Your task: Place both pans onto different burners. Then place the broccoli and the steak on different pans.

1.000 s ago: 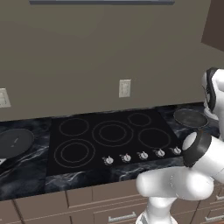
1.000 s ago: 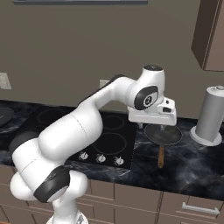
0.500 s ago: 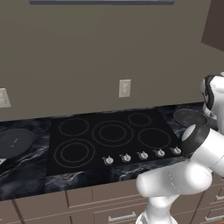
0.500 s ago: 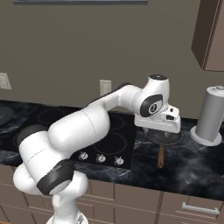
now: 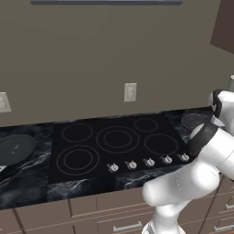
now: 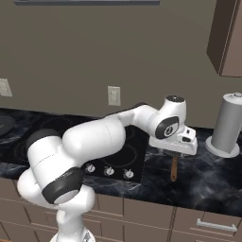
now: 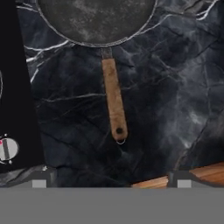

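Observation:
The dark grey speckled pan [image 7: 96, 19] lies on the marble counter right of the cooktop, and its brown wooden handle [image 7: 114, 105] points toward the counter's front edge. My gripper [image 7: 111, 181] hovers over the end of that handle, open, its fingertips [image 7: 39, 182] far apart with nothing between them. In the right base view the hand [image 6: 172, 142] hangs just above the handle [image 6: 174, 168]. The plain black pan [image 5: 16, 148] rests on the counter left of the cooktop. The burners [image 5: 117, 139] are bare. Broccoli and steak are out of view.
A tall silver cylinder on a round base [image 6: 229, 125] stands on the counter at the far right. Silver knobs [image 5: 148, 162] line the cooktop's front edge. An outlet [image 5: 130, 92] is on the wall behind. The cabinet front [image 7: 194, 174] shows beyond the counter edge.
The hand has come down and slightly to the right, closer over the speckled pan's handle. Neither pan has moved.

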You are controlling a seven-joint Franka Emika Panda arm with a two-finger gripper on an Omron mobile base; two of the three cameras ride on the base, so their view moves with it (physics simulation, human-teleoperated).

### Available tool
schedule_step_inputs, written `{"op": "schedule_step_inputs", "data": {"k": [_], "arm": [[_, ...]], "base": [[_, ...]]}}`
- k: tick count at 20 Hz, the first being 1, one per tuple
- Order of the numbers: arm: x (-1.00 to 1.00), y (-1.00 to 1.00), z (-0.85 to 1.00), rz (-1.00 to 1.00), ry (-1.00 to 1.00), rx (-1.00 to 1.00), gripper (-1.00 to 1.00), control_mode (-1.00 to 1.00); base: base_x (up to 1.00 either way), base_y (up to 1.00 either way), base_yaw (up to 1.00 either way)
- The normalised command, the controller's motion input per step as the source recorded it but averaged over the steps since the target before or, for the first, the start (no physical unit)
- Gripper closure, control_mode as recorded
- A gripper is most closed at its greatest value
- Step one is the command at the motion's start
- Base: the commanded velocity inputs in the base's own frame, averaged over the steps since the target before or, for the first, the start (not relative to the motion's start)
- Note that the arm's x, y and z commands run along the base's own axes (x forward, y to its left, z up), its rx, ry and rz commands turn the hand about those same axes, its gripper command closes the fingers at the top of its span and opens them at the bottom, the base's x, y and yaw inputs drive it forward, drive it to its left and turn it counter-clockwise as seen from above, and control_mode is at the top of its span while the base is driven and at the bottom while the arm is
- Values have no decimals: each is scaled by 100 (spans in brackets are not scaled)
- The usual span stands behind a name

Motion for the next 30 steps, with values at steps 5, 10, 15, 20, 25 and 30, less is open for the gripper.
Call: {"op": "schedule_step_inputs", "data": {"k": [5,10,15,20,25,30], "arm": [[25,0,-46,0,0,0,-100,-100],[39,0,-41,0,0,0,-100,-100],[34,-9,-38,0,0,0,-100,-100],[26,-23,-19,0,1,4,-100,-100],[18,-24,-6,0,4,6,-100,-100],[3,-24,-17,0,6,6,-100,-100]], "base": [[0,0,0],[0,0,0],[0,0,0],[0,0,0],[0,0,0],[0,0,0]]}}
